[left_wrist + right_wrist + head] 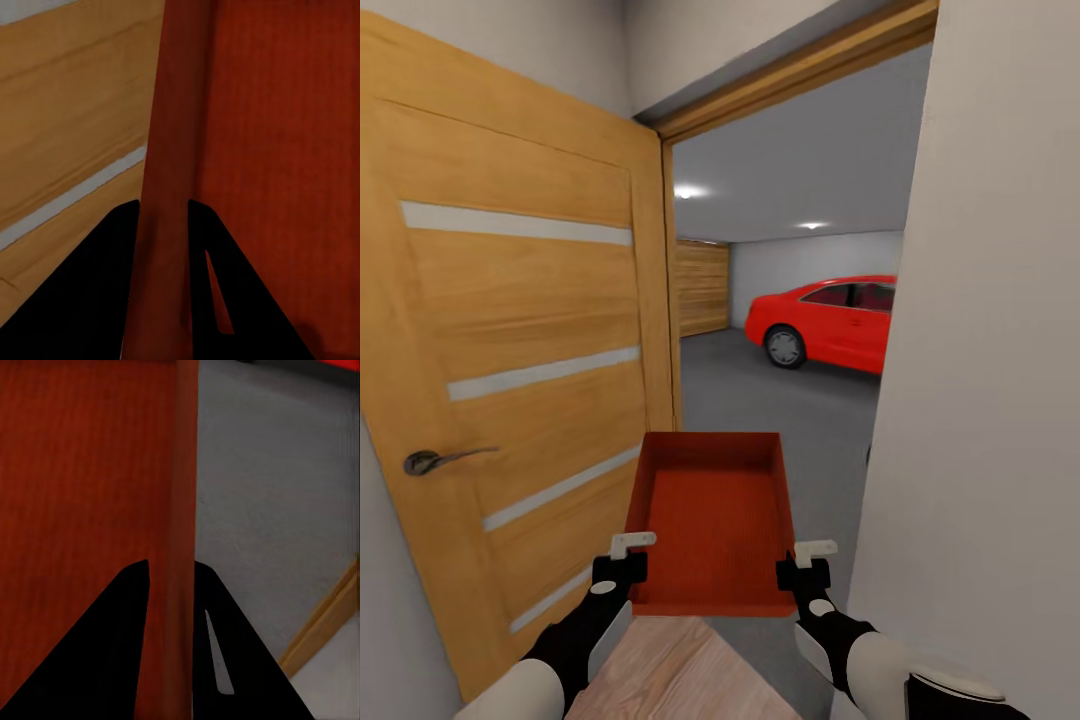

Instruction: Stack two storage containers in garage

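Container [712, 520] wall — between both grippers' fingers [97, 292]

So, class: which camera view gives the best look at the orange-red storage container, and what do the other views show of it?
The head view: the whole storage container shows, open-topped, carried at the garage doorway by the left gripper and right gripper. The left wrist view shows one side wall clamped between the fingers; the right wrist view shows the opposite wall gripped likewise.

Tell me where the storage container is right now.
In the head view the storage container sits low and centre, held by its side walls between the left gripper and right gripper, at the open doorway to the garage with the red car ahead.
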Robot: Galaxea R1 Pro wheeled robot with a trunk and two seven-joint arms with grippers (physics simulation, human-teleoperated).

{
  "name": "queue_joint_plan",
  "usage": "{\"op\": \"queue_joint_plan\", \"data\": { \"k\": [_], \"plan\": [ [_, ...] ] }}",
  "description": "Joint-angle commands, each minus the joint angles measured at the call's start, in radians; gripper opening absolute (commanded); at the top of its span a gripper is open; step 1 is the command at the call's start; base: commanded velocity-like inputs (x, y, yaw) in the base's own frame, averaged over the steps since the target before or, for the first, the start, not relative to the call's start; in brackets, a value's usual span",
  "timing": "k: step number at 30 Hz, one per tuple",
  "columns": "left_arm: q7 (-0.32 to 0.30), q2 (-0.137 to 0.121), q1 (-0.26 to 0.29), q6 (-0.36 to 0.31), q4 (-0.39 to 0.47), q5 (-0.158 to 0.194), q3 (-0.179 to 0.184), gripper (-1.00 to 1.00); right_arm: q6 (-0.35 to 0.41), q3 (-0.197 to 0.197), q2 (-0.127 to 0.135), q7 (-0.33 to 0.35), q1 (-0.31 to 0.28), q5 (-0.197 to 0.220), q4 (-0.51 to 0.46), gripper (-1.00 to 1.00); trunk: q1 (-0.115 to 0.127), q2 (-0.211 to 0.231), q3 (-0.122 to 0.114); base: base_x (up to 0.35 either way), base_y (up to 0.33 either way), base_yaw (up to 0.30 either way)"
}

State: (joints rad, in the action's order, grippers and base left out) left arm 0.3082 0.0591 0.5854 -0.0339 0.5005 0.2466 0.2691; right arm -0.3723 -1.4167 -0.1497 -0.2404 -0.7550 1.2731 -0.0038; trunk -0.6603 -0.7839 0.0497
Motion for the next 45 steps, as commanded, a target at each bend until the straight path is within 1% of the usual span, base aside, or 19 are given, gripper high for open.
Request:
{"op": "queue_joint_plan", "data": {
  "k": [1,11,45],
  "plan": [
    [0.011,-0.002,0.002,-0.004,0.001,0.045,-0.051,-1.00,-0.010,0.018,0.001,-0.005,-0.001,-0.009,-0.001,-1.00,-0.001,-0.001,0.002,0.223,0.235,-0.172],
    [0.011,-0.002,0.001,-0.004,0.001,0.045,-0.050,-1.00,-0.010,0.018,0.002,-0.001,-0.001,-0.011,-0.001,-1.00,-0.001,-0.001,0.002,0.223,0.235,-0.078],
    [0.011,-0.002,0.001,-0.004,0.001,0.045,-0.050,-1.00,-0.010,0.019,0.001,-0.002,-0.001,-0.009,-0.001,-1.00,-0.001,-0.001,0.002,0.230,0.235,-0.282]
  ]
}}
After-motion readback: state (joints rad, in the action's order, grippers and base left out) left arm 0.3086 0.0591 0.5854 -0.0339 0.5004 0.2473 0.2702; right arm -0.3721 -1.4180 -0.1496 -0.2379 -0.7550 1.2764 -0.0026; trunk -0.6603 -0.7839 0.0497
